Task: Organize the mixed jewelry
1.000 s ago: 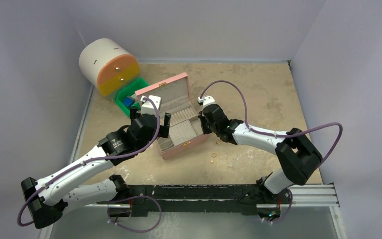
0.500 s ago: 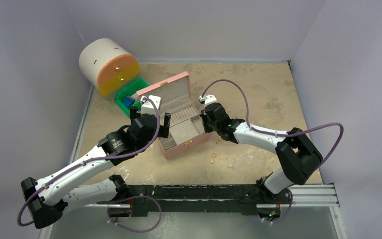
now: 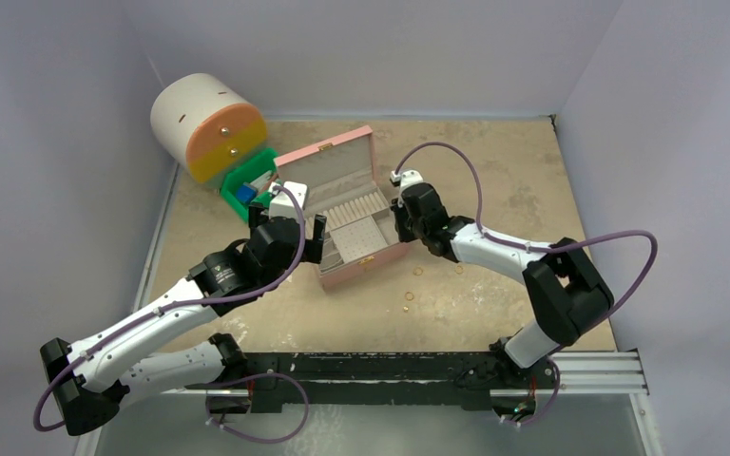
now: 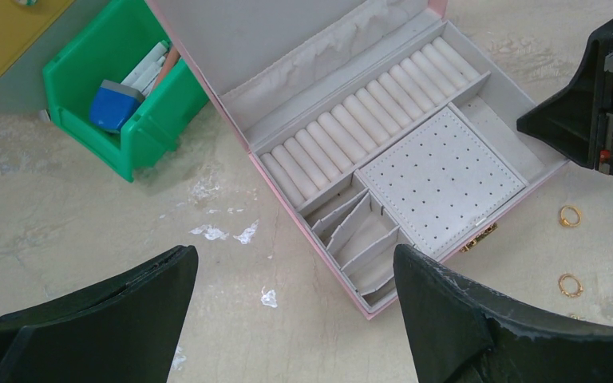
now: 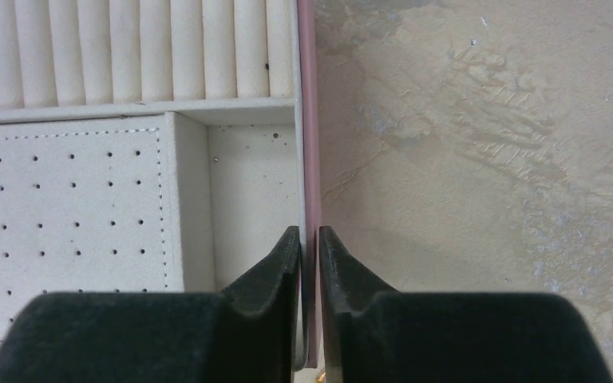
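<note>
tiny gold-coloured rings (image 3: 418, 271) lie loose on the beige table (image 3: 494, 180), just in front of the right claw (image 5: 310, 235) on its near side. that claw is clenched on the side wall of the open pink jewelry box (image 5: 309, 96). the left claw (image 4: 294, 255), spread wide, hovers farther off across the box.

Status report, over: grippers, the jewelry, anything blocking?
Left gripper jaws open, off the pink box. Right gripper shut on its side wall. Gold rings loose on table. Nothing blocking them.

We see glossy gold metal rings (image 4: 569, 215), a pink box (image 3: 361, 271) in smooth leatherette, its off-white lining (image 4: 439, 171) matt and velvety, a shiny green plastic bin (image 4: 140, 132), and a table (image 4: 88, 215) that is matt, mottled and rough like stone.
</note>
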Available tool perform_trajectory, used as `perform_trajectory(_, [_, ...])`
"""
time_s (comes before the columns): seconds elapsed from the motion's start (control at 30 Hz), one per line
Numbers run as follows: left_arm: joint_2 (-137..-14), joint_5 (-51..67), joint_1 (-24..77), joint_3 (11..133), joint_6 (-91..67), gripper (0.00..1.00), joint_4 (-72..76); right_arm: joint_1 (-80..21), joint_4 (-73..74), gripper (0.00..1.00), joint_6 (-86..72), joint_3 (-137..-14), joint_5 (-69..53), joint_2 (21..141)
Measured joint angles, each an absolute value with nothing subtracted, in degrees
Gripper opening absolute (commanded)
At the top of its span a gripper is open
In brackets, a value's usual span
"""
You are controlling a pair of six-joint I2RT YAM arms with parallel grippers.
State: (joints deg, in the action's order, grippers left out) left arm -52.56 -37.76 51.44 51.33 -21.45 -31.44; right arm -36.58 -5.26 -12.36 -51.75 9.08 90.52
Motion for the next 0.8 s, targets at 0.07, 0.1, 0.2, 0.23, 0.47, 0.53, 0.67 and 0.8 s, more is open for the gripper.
perform_trajectory(0.07, [-52.6, -37.8, 51.4, 51.3, -21.5, 0.93, -31.4, -36.5, -5.3, 0.26, -12.4, -51.7, 9.0, 90.5])
perform_trajectory(0.1, [-52.6, -37.8, 51.4, 51.3, -21.5, 0.93, -31.4, -36.4, -5.3, 0.29, -12.4, -51.8, 8.9, 90.4])
perform_trajectory(0.2, [-52.6, -37.8, 51.4, 51.3, -21.5, 0.93, -31.4, -36.3, -4.7, 0.35, -12.4, -51.8, 9.0, 89.7])
perform_trajectory(0.23, [-52.6, -37.8, 51.4, 51.3, -21.5, 0.93, -31.4, -36.3, -4.3, 0.37, -12.4, -51.8, 9.0, 89.1])
perform_trajectory(0.47, [-52.6, -37.7, 51.5, 51.3, -21.5, 0.93, -31.4, -36.3, -1.5, 0.42, -12.8, -51.8, 9.8, 79.2])
perform_trajectory(0.53, [-52.6, -37.7, 51.4, 51.3, -21.5, 0.93, -31.4, -36.3, -0.9, 0.42, -13.1, -51.6, 10.7, 75.8])
perform_trajectory(0.67, [-52.6, -37.7, 51.4, 51.3, -21.5, 0.93, -31.4, -36.2, 1.6, 0.42, -14.3, -50.2, 14.2, 70.0])
perform_trajectory(0.8, [-52.6, -37.7, 51.5, 51.3, -21.5, 0.93, -31.4, -35.5, 4.5, 0.42, -16.0, -48.2, 17.5, 68.2])
